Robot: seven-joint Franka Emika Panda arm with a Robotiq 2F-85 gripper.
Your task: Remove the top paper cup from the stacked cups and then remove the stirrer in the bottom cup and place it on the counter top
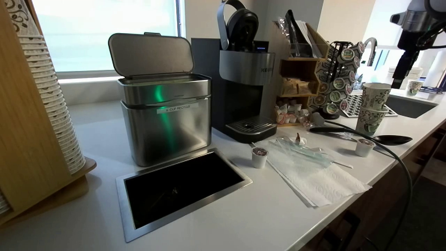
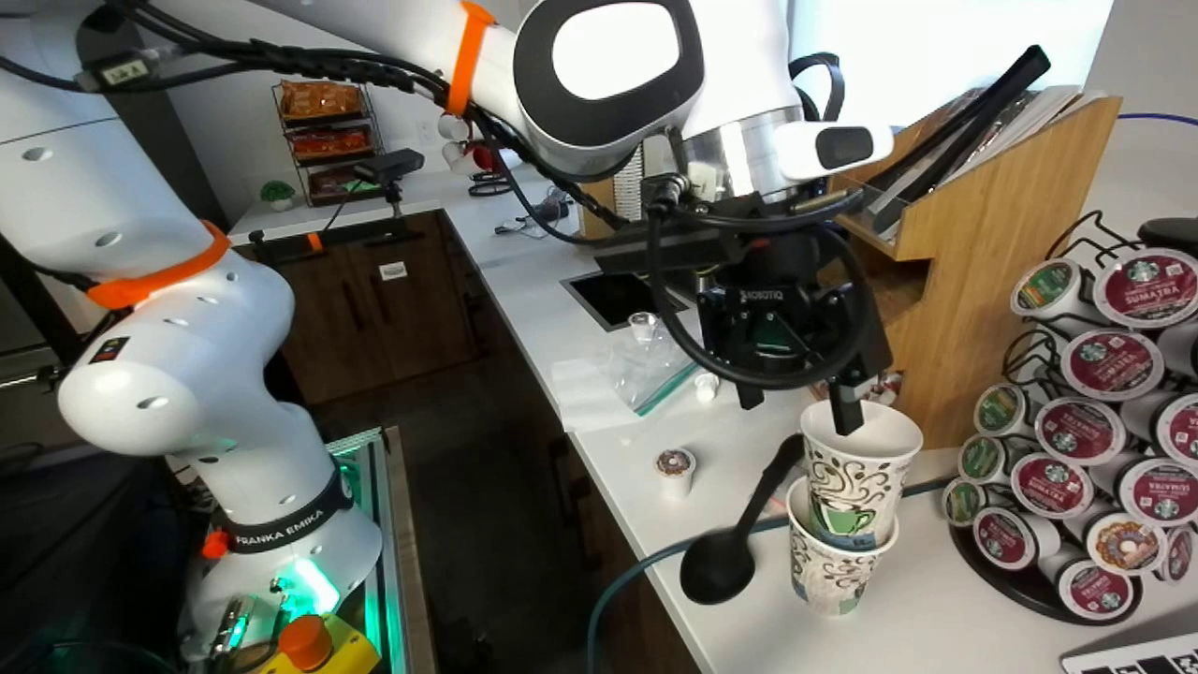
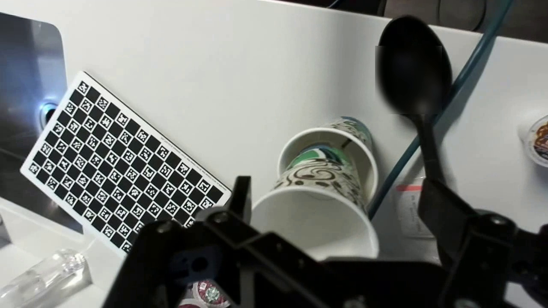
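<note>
"Appliances?"

"A coffee machine [image 1: 240, 69] is standing between a steel bin [image 1: 167, 123] marked K-CUP RECYCLE, its lid [image 1: 151, 54] standing raised, and a wooden organizer [image 2: 1011, 285]."

"Loose articles?"

"A clear plastic bag [image 1: 313, 158] is lying on paper towels [image 1: 324, 190]; a coffee pod [image 1: 259, 158] is standing just beside them. A black spoon [image 3: 411, 81] is crossing a teal cable [image 3: 471, 64]."

"Remaining items?"

"A checkered board [image 3: 124, 164] is overlapping the sink [image 3: 30, 51], and a wire rack [image 2: 1006, 576] is holding further pods [image 2: 1104, 365]."
</note>
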